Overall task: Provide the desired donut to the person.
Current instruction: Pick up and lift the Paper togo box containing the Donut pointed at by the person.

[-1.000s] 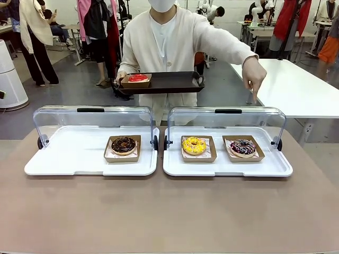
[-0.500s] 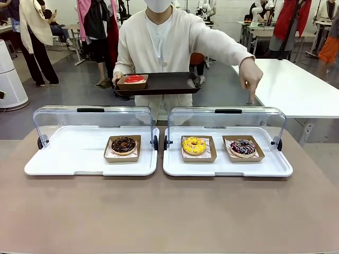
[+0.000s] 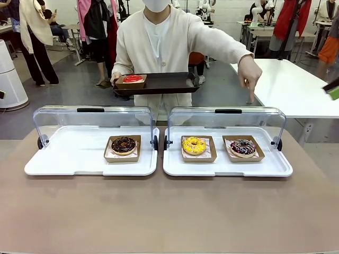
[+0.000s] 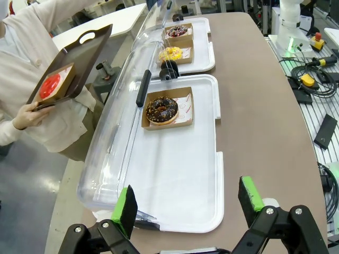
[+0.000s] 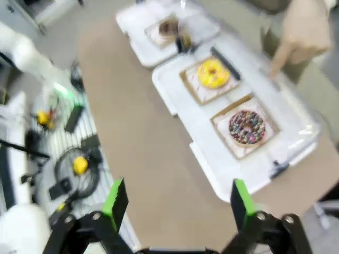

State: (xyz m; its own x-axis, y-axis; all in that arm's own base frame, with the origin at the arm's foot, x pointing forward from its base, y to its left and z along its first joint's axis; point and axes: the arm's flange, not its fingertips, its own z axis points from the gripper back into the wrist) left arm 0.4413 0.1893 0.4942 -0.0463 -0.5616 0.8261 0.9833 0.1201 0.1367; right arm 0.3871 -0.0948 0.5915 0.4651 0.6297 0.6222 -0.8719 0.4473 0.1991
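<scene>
Person's hand [image 3: 250, 74] points toward sprinkled donut [image 3: 243, 146], square card tray [image 3: 259, 157], 2 o'clock.
Spread and empty: left gripper [image 4: 186, 205], right gripper [image 5: 175, 203]; right wrist view motion-blurred.

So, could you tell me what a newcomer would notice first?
The person across the table holds a dark tray with a red donut and points a hand down toward the sprinkled donut in the right case. A yellow donut sits beside it; a chocolate donut sits alone in the left case.

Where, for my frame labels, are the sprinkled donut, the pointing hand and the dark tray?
sprinkled donut [image 3: 243, 146], front view, iced top.
pointing hand [image 3: 249, 73], front view, its knuckles.
dark tray [image 3: 165, 81], front view, bare inner floor.
</scene>
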